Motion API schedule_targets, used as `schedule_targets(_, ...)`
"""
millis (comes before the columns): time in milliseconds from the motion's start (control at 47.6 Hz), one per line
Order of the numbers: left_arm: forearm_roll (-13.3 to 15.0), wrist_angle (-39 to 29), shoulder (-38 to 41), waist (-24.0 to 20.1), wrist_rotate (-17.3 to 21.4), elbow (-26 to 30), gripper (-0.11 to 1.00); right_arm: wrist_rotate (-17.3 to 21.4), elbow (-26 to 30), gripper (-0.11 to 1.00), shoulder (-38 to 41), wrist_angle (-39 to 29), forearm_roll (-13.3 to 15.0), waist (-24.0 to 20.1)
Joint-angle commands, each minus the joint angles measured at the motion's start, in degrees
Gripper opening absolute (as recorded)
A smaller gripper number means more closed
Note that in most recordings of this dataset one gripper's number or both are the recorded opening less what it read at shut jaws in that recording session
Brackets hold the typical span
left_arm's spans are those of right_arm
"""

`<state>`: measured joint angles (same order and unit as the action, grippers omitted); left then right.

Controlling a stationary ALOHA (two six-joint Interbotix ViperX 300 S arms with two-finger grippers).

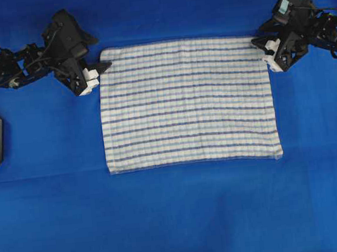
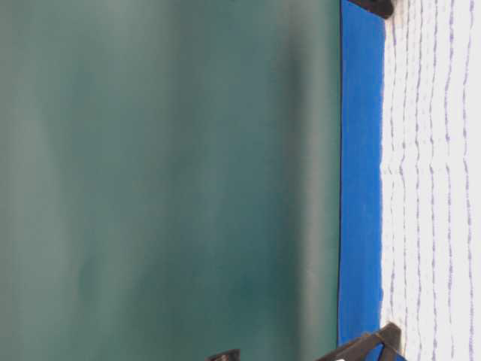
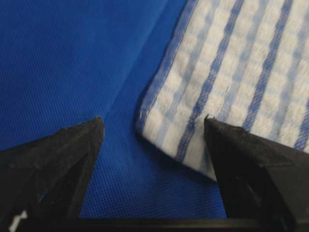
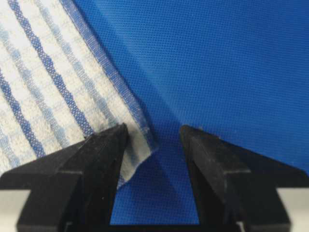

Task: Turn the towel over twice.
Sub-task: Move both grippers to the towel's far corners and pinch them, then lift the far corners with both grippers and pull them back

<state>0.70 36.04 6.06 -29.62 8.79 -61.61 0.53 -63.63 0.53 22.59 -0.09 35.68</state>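
Towel (image 1: pixel 187 103) lies flat on the blue sheet (image 1: pixel 177 219), in the middle of the table. Left gripper (image 3: pixel 153 126) sits at one far corner with its jaws spread wide — holding nothing. Right gripper (image 4: pixel 153 129) sits at the other far corner, jaws spread too — the corner lies loose between them.

even, bright lighting overhead; soft shadow under the towel (image 3: pixel 231 82) corner; table-level view blurred; wrist views slightly soft.
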Motion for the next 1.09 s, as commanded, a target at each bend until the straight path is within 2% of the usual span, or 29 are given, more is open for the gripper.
schedule_targets(0, 0.2, -0.2, -0.2, -0.7, 0.2, 0.8, 0.74, -0.1, 1.0, 0.55, 0.1, 0.5, 0.1, 0.4)
schedule_targets(42, 0.3, -0.5, -0.1, -0.9, 0.2, 0.8, 0.69, -0.1, 1.0, 0.54, 0.2, 0.5, 0.1, 0.4)
schedule_targets(147, 0.3, -2.1, -0.1, -1.5, 0.2, 1.0, 0.44, -0.3, 0.8, 0.45, 0.2, 0.5, 0.1, 0.6)
schedule_targets(294, 0.3, -5.2, 0.2, -2.1, 0.2, 2.0, 0.12, -0.4, 0.6, 0.09, 0.2, 0.4, 0.1, 0.6)
schedule_targets(336, 0.3, -6.2, 0.3, -2.1, 0.2, 2.5, 0.05, -0.4, 0.6, 0.06, 0.2, 0.4, 0.1, 0.6)
schedule_targets(525, 0.3, -6.9, -0.1, -2.1, -0.4, 3.3, 0.04, -0.4, 0.8, 0.06, -0.3, 0.2, 0.1, 0.7)
schedule_targets(714, 0.3, -7.1, -4.4, -2.1, -0.7, 3.7, 0.04, -0.4, 1.1, 0.06, -3.0, -0.5, 0.1, 0.9)
schedule_targets(924, 0.3, -7.1, -10.1, -2.5, -0.4, 4.9, 0.04, -1.2, 2.6, 0.06, -8.8, -3.3, 0.2, 4.0)
schedule_targets(1071, 0.4, -7.1, -12.7, -3.9, -0.6, 6.2, 0.04, -3.9, 5.8, 0.06, -12.6, -7.4, 0.3, 6.2)
